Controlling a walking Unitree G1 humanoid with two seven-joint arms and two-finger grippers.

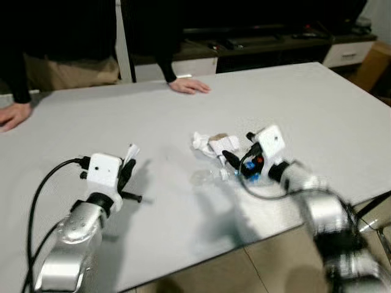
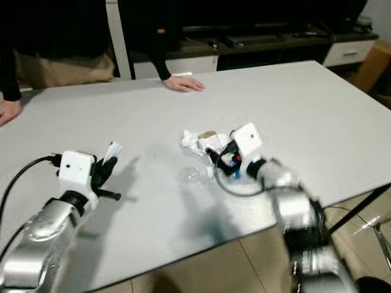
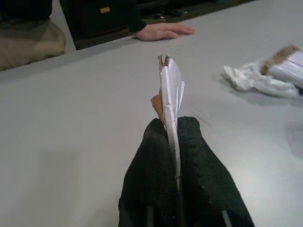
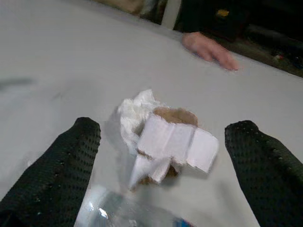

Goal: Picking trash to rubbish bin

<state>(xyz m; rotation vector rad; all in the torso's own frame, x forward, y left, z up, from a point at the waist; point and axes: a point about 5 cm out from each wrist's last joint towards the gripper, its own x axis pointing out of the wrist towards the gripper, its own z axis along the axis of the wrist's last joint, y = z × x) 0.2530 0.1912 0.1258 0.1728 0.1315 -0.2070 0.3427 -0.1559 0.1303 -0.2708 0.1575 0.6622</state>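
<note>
On the grey table [image 1: 317,110] the left gripper [image 3: 171,135] has its two black fingers pressed together on a flat scrap of white card [image 3: 169,85], which stands up edgewise between them. It is pinched low down, probably so the thin piece cannot slip while it is carried. This gripper sits near the table's near edge, toward its left end, well apart from the rest of the litter.

The right gripper [image 4: 163,156] is spread wide, with its fingers short of a small heap: a crumpled white tissue [image 4: 132,113] with a torn piece of brown and white cardboard [image 4: 175,137] lying on it. The fingers point toward the heap without touching it, which looks like lining up for a grasp. A clear plastic bottle [image 1: 204,177] lies just beside the heap, nearer the front edge.

A person's hand [image 1: 189,85] rests flat at the far edge, another hand [image 1: 13,115] near the far left corner, both well clear of the grippers.
</note>
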